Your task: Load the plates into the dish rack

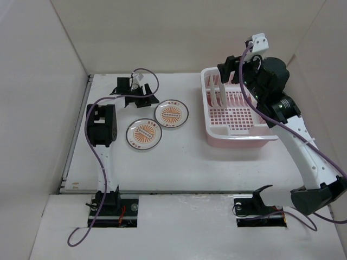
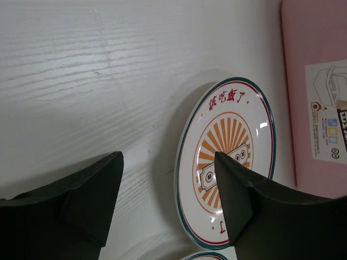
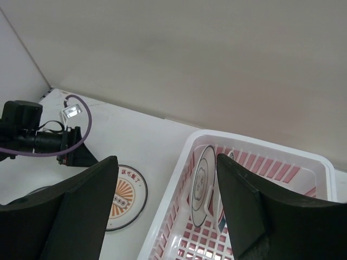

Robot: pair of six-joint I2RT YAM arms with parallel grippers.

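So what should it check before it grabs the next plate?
1. Left end effector open, nothing held: ok.
2. Far sunburst plate has its rim between the fingers: ok in the left wrist view.
3. Fingers touching that plate: cannot tell.
4. Right end effector open and empty above the dish rack: ok.
5. Room in the rack: ok, only two plates stand at its left end.
6. Near sunburst plate out of the way: cannot tell, it lies close by.

White links (image 1: 301,151), black joints (image 1: 102,127) and purple cables (image 1: 80,232) run to the black-fingered left claw (image 2: 168,158) and right claw (image 3: 167,158).
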